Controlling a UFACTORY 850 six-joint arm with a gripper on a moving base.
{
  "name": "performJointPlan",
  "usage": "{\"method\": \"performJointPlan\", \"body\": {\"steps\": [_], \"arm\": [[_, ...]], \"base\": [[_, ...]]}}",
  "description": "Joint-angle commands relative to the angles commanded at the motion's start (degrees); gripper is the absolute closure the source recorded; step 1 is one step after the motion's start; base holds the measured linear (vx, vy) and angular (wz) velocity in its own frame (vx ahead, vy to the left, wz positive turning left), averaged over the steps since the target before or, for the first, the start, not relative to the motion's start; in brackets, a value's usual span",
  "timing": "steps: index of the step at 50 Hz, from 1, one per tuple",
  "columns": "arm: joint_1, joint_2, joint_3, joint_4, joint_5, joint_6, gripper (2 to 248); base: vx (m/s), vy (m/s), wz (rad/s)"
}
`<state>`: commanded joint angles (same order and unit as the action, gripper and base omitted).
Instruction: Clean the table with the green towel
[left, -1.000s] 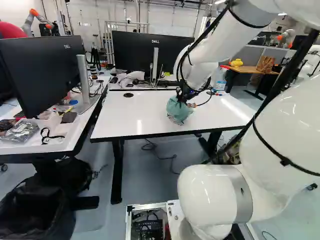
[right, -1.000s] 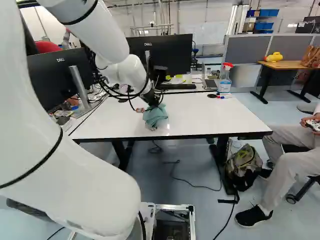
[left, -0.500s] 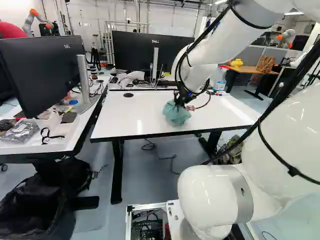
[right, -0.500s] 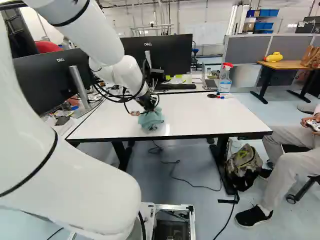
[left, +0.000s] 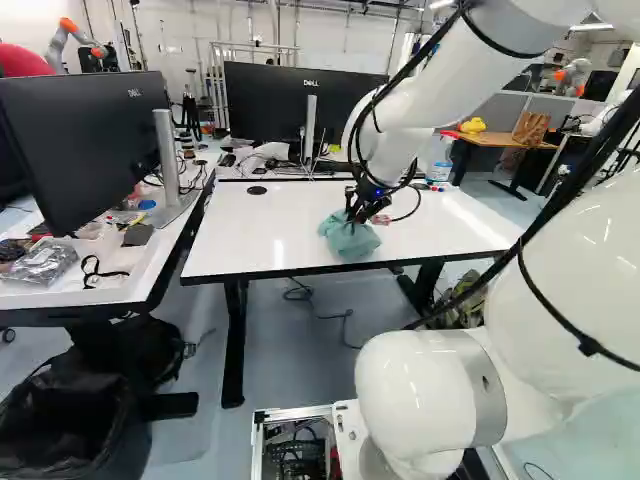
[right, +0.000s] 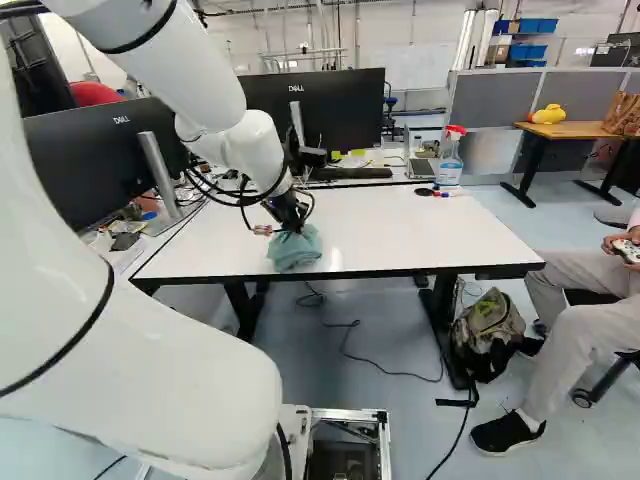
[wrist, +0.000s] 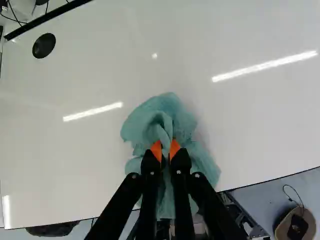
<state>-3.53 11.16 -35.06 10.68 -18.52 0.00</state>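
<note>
In the left base view my gripper (left: 358, 212) is low over the white table (left: 240, 232), its tips at the crumpled green towel (left: 350, 240). The towel forms a loose bundle against the tabletop near the front edge, left of the table's middle in the right base view. Seen from the wrist, the gripper (wrist: 165, 150) is shut on a fold of the towel (wrist: 172, 111), orange pads pressing from both sides. Cloth spreads ahead of and beneath the fingers, so the tabletop under it is hidden.
A monitor stands behind the table, and another (left: 90, 145) on the cluttered desk at its left. A spray bottle (right: 450, 158) and pens (right: 436, 193) are by the far right corner. A backpack (right: 488, 330) and a seated person are right of the table.
The arm has shifted left in both base views, carrying the towel across the tabletop and, in the right base view, slightly closer to the front edge. The base has not moved.
</note>
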Motion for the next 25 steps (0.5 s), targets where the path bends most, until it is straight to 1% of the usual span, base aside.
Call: {"method": "performJointPlan", "body": {"steps": [25], "arm": [[0.00,0.00,0.00,2.07,-8.46,0.00,212]], "base": [[0.000,0.000,0.000]]}}
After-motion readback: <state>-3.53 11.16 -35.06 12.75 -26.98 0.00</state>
